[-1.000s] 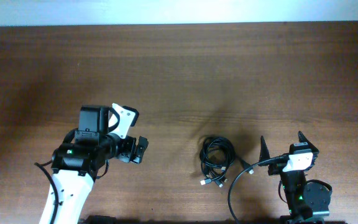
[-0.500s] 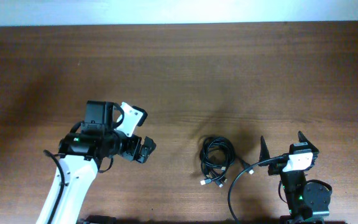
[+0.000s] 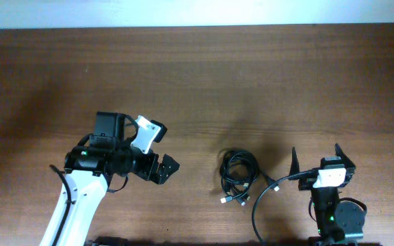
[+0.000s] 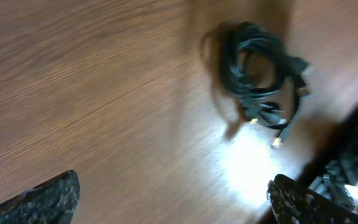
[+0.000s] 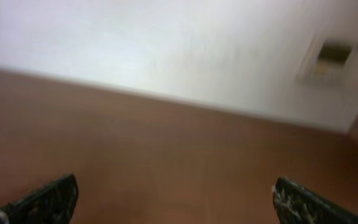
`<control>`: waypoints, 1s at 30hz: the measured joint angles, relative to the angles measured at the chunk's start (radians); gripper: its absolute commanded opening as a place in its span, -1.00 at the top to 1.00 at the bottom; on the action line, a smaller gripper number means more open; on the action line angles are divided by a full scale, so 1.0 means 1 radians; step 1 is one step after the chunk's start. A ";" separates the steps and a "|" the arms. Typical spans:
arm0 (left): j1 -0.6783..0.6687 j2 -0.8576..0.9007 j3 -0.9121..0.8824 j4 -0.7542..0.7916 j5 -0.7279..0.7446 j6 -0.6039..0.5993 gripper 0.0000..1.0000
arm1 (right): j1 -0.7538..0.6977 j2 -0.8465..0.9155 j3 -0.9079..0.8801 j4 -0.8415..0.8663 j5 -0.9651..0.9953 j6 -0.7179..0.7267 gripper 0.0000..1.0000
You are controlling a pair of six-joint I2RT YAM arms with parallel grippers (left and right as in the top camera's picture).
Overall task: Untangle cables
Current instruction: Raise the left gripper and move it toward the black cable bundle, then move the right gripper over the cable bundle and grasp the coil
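Note:
The cables [image 3: 237, 183] lie as one tangled black coil on the brown table, with small plug ends pointing toward the front edge. My left gripper [image 3: 161, 149] is open, a short way left of the coil and facing it. In the left wrist view the cables [image 4: 236, 74] lie ahead at upper right, well beyond the open left gripper [image 4: 173, 200], which holds nothing. My right gripper [image 3: 316, 154] is open to the right of the coil, pointing toward the far side. In the right wrist view the right gripper [image 5: 173, 200] has only bare table and wall ahead.
A thicker black arm cable [image 3: 257, 201] curves from the right gripper's wrist close to the coil's right side. The table's far edge [image 3: 197, 27] meets a pale wall. The right arm's base [image 3: 337, 219] stands at the front edge.
My left arm has swung right, bringing its open gripper closer to the coil. The right gripper has shifted slightly right. The cables have not moved.

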 measured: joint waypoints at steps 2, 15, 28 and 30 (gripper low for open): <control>0.000 0.000 0.000 0.000 -0.063 -0.022 -0.97 | 0.000 -0.001 0.001 0.068 -0.029 0.041 -0.98; 0.000 0.002 0.017 0.023 -0.131 -0.047 -0.97 | 0.000 0.314 0.696 -0.701 -0.123 0.295 -0.98; 0.000 0.002 0.018 0.027 -0.134 -0.051 -0.97 | -0.001 1.039 1.072 -1.041 -0.418 0.325 -0.98; 0.000 0.002 0.018 0.034 -0.134 -0.051 -0.97 | 0.000 1.157 1.077 -1.087 -0.429 0.304 -0.89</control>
